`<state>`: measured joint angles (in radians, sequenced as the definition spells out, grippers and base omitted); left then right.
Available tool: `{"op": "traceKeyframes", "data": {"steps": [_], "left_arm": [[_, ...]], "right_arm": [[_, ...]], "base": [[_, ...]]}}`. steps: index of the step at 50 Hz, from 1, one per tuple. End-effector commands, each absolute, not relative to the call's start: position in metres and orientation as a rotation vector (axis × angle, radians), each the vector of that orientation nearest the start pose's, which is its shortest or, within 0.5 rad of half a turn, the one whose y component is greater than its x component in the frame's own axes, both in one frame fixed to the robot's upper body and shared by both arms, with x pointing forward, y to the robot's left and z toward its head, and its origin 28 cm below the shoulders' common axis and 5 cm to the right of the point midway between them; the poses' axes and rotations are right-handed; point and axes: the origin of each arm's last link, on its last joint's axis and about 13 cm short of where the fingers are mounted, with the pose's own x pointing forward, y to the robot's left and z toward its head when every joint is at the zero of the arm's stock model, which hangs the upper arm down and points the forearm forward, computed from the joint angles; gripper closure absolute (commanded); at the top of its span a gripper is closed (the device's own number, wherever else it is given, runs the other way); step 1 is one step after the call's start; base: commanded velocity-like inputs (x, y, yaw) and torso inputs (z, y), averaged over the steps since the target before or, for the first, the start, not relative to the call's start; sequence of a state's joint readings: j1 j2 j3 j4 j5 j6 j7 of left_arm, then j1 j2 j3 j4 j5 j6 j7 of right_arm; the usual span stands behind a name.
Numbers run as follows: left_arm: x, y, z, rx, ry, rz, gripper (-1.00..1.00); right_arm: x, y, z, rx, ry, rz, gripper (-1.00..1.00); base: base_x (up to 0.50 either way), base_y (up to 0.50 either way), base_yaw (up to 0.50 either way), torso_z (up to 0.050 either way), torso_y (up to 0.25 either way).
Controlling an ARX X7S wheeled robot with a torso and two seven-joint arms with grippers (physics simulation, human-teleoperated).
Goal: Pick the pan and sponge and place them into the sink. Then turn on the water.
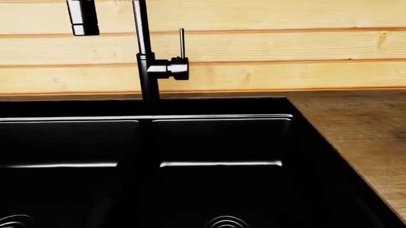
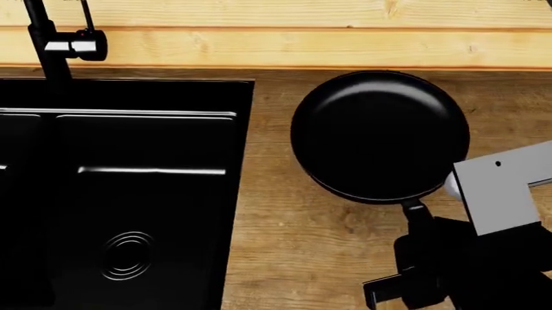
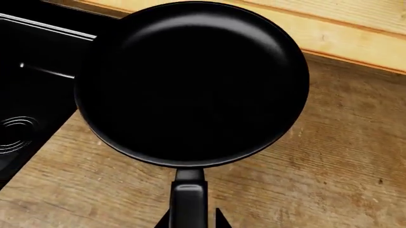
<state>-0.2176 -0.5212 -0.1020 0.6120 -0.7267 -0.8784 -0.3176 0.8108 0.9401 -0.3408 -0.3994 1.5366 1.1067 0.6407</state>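
The right arm (image 2: 500, 194) reaches in from the lower right, its jaws closed on the pan's handle.

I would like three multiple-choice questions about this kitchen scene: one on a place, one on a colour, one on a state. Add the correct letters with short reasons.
1. Where is the round glossy black frying pan?
A. above the wooden counter, right of the sink
B. inside a basin
C. hanging on the wall

2. What colour is the large double-basin sink?
A. white
B. steel grey
C. glossy black

3. Is water running from the tall dark faucet?
A. yes, a strong stream
B. no stream is visible
C. yes, the basin is full

Answers:
1 A: the head view shows the pan held above the wooden counter, beside the sink.
2 C: both basins look glossy black.
3 B: the left wrist view shows nothing falling from the spout.
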Motion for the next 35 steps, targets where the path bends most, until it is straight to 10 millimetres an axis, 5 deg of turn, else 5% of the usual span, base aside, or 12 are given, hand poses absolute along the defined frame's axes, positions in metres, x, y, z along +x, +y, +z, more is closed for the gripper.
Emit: {"op": "traceKeyframes", "data": {"steps": [1,35], "left_arm": [[0.2124,0.2753,0.1482,0.021,0.101,0.001,-1.0],[0.212,0.2766,0.1516,0.02,0.092,0.006,-1.0]], "right_arm": [[0.2239,-0.1817,0.2306,-0.173,0.339,0.187,1.0],[0.2257,-0.1801,0.2284,-0.179,0.348,0.191,1.0]], "base": [[0.0,0.5,0.0,0.0,0.0],[0.0,0.5,0.0,0.0,0.002]]}}
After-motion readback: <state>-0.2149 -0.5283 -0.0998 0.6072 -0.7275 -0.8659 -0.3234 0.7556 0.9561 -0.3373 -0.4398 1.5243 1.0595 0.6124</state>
